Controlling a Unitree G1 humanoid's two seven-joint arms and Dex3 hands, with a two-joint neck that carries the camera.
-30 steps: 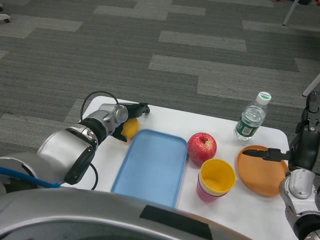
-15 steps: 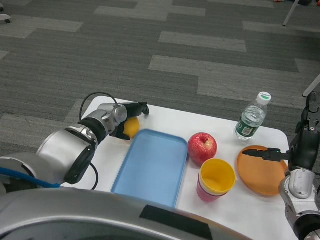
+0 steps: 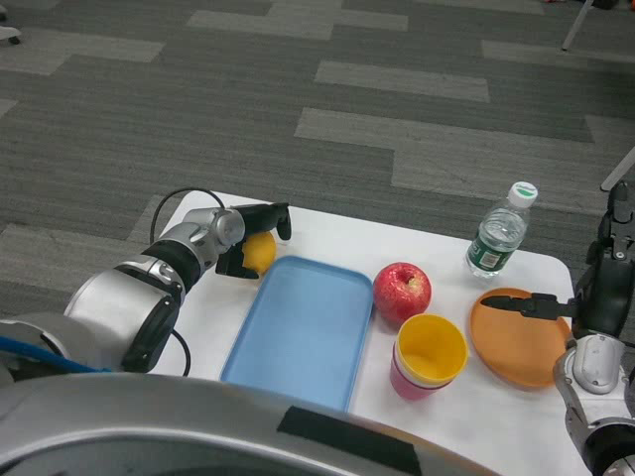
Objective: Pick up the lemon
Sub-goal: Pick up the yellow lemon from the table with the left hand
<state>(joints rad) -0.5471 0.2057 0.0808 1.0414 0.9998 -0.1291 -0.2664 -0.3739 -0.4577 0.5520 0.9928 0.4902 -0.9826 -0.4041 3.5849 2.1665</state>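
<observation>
In the head view the left hand (image 3: 254, 230) is reaching over the far left part of the white desk (image 3: 337, 243), its black fingers (image 3: 274, 213) curving over the top of the lemon (image 3: 260, 253), which is lying just beneath the hand and beside the far left corner of the blue tray (image 3: 303, 332); whether the fingers are actually gripping it I cannot tell. The right hand (image 3: 607, 273) is waiting well off to the right, one finger lying out over the orange plate (image 3: 516, 342), its other fingers partly out of view, with the water bottle (image 3: 499, 233) just beyond it and the red apple (image 3: 401, 292) and stacked cups (image 3: 429, 355) sitting between the two hands.
</observation>
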